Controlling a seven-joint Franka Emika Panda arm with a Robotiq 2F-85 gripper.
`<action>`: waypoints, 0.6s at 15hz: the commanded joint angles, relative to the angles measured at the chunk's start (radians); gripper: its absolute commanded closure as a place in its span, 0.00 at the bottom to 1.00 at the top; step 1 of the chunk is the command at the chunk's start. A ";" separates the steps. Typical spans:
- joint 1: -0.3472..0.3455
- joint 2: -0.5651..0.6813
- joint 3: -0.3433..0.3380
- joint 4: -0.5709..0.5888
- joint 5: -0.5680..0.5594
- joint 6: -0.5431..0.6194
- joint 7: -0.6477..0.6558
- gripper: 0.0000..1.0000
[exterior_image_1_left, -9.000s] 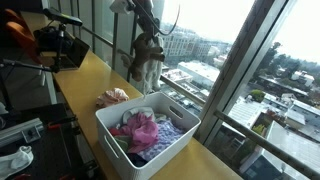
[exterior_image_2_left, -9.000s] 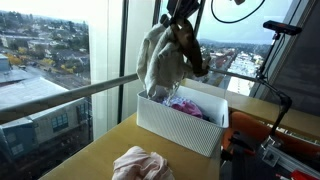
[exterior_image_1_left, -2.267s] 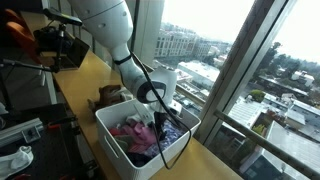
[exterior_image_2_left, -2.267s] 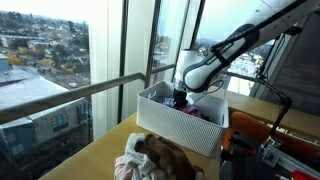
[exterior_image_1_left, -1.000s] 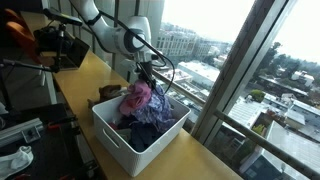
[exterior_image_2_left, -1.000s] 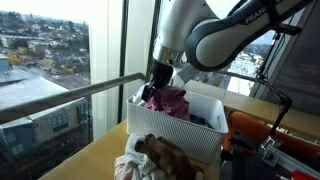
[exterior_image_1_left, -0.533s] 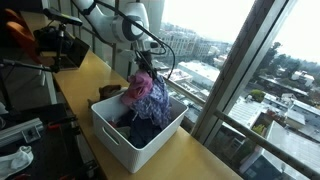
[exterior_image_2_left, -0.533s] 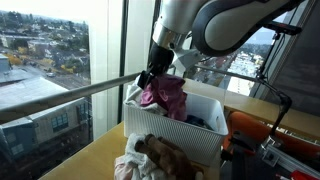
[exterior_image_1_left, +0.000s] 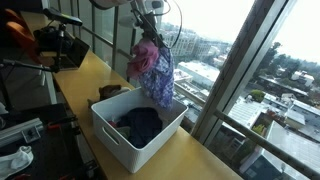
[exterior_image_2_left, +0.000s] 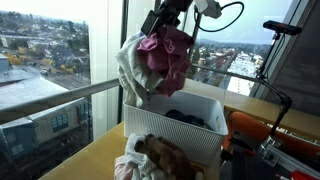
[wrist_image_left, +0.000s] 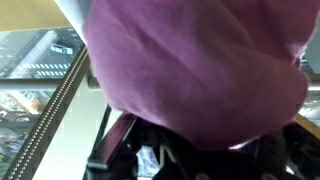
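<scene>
Item: pink garment bundle (exterior_image_1_left: 150, 68), hanging above white basket (exterior_image_1_left: 118, 135).
Fingers (exterior_image_2_left: 156, 24) clamped on bundle top. Dark clothes (exterior_image_1_left: 140, 122) in basket below; clothes heap (exterior_image_2_left: 150, 158) on bench (exterior_image_2_left: 90, 155) beside basket; window close behind.

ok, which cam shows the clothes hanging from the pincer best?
An exterior view: the clothes bundle hangs whole above the white bin, pink and pale pieces distinct. In an exterior view the bundle is whole too, but smaller in frame. Wrist view: only its pink cloth, filling the frame.
</scene>
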 joint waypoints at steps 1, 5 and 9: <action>-0.022 -0.093 0.089 -0.074 0.007 0.002 0.009 1.00; -0.015 -0.152 0.173 -0.118 0.007 -0.006 0.027 1.00; -0.019 -0.259 0.237 -0.151 0.006 -0.028 0.042 1.00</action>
